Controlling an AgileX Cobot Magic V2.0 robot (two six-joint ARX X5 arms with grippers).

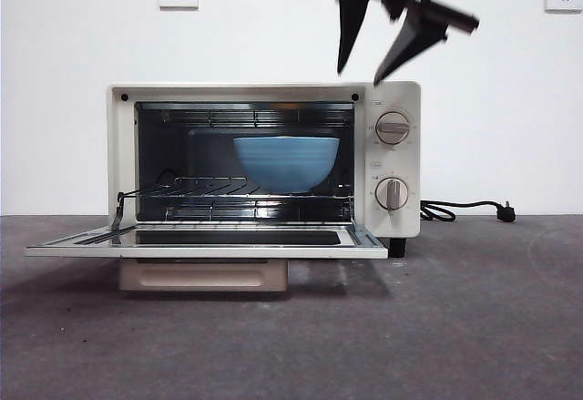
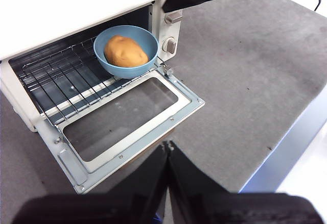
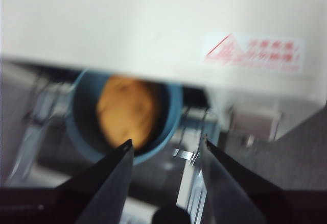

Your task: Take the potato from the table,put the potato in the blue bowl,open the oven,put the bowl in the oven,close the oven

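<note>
The cream oven [image 1: 401, 99] stands on the dark grey table [image 1: 455, 327] with its door [image 1: 209, 245] folded down flat. On the wire rack inside, at the right, sits the blue bowl [image 1: 287, 163] with the tan potato [image 2: 125, 51] in it. My right gripper [image 1: 362, 76] hangs open just above the oven's top right corner, holding nothing. Its wrist view looks down past the oven's top edge onto the potato [image 3: 127, 112] and the bowl [image 3: 171, 117]. My left gripper [image 2: 167, 145] is shut and empty, held back in front of the open door.
The door's beige handle [image 1: 205, 275] hangs below the lowered door. A black cord [image 1: 465, 209] lies on the table right of the oven. The table's edge [image 2: 286, 147] runs along the front. A white wall stands behind.
</note>
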